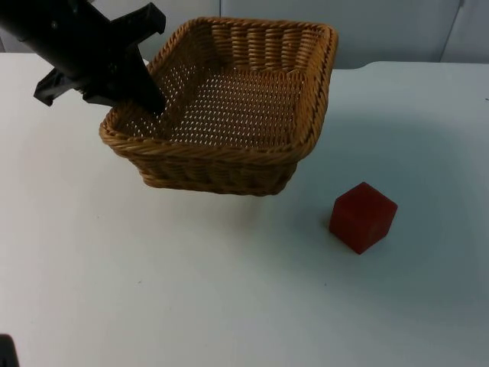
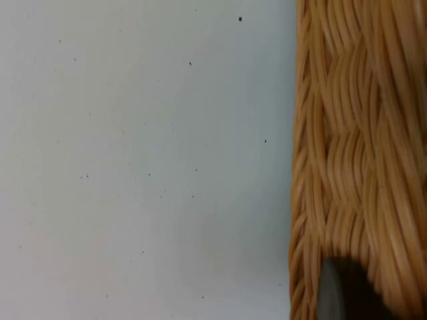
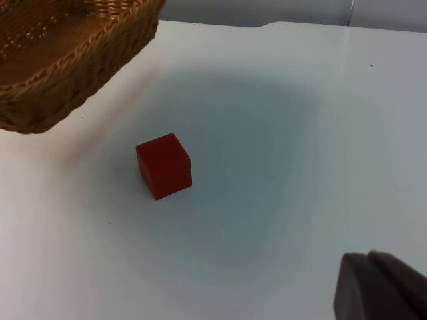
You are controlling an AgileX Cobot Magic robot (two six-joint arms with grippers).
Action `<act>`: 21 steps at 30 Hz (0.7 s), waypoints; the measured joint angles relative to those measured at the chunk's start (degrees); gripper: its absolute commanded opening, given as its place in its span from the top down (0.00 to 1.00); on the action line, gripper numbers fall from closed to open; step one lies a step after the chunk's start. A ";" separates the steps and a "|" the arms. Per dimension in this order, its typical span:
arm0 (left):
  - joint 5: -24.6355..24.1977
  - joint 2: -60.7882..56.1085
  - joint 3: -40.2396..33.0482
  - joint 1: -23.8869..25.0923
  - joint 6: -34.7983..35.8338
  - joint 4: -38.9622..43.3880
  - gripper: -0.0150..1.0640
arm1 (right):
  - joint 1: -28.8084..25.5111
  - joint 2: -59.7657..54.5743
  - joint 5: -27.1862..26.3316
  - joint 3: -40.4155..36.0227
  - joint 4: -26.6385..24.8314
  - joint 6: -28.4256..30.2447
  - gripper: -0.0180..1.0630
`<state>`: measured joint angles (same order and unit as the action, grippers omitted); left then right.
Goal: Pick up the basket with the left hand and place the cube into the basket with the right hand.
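Note:
A square woven wicker basket (image 1: 229, 115) hangs at the back of the table, tilted and slightly off the surface, with a shadow under its front wall. My left gripper (image 1: 155, 105) is shut on the basket's left rim, one fingertip (image 2: 340, 293) lying against the weave (image 2: 360, 147). The basket holds nothing. A red cube (image 1: 363, 216) rests on the table to the front right of the basket, apart from it. My right gripper (image 3: 381, 288) hovers above the bare table, a good way from the cube (image 3: 164, 165), with the basket's corner (image 3: 73, 60) beyond it.
The white table top (image 1: 153, 290) stretches wide in front of the basket and around the cube. A grey partition wall (image 1: 382, 30) closes the back. A small black part (image 1: 6, 352) stands at the table's near left edge.

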<state>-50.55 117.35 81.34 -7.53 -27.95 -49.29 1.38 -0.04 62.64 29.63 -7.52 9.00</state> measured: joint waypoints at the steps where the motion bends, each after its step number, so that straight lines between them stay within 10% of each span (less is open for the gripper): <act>1: 0.10 0.00 0.00 0.00 0.00 0.00 0.99 | 0.00 0.00 0.00 0.00 0.00 0.00 0.99; 21: 0.10 0.00 0.00 0.00 0.00 0.00 0.99 | 0.00 0.00 0.00 0.00 0.00 0.00 0.99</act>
<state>-50.46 117.35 81.34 -7.53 -27.95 -49.29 1.38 -0.04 62.64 29.63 -7.52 9.00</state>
